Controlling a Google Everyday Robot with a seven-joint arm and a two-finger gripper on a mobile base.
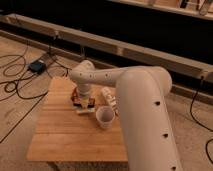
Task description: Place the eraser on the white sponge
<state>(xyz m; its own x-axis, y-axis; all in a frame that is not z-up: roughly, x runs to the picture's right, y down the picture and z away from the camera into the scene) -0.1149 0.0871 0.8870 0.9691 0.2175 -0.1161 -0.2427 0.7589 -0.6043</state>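
Note:
My gripper (83,102) hangs over the middle of the wooden table (60,135), at the end of the big white arm that reaches in from the right. Just under it, a pale cream block, the white sponge (86,111), peeks out at the gripper's near side. A dark flat shape with a brownish edge, probably the eraser (78,104), lies right below the gripper. The gripper hides most of it, so I cannot tell whether it is resting on the sponge, but it is not held.
A white paper cup (104,118) stands just right of the sponge. A white patterned carton (108,95) lies behind the cup, against the arm. A small reddish-brown piece (74,95) sits left of the gripper. Cables and a power box (36,65) lie on the floor to the left.

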